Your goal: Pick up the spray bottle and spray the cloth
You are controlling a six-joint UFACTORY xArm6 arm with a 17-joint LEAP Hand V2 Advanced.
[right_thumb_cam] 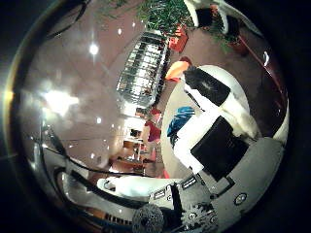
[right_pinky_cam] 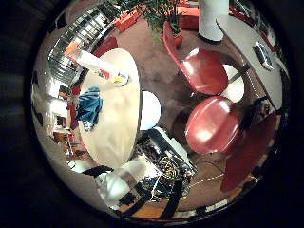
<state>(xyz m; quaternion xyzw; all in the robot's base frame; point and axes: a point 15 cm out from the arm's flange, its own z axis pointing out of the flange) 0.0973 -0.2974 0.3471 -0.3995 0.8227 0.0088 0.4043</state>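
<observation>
The spray bottle [right_pinky_cam: 95, 65], white with an orange head and a yellow base, is on the round cream table [right_pinky_cam: 122, 119] near its edge. The teal cloth [right_pinky_cam: 90, 106] lies crumpled on the same table, a short way from the bottle. The right little finger side palm view shows both small and far below the palm. In the right thumb side palm view my hand [right_thumb_cam: 219, 126] shows its white and black fingers [right_thumb_cam: 209, 89] stretched out and relaxed over the table, with the cloth [right_thumb_cam: 180, 124] beside them. The hand is open and well away from the bottle.
Two red chairs [right_pinky_cam: 207, 71] [right_pinky_cam: 214, 123] stand beside the table. The robot's base and gear [right_pinky_cam: 161, 166] sit on the floor by the table. A rack of shelves [right_thumb_cam: 144, 68] stands further off.
</observation>
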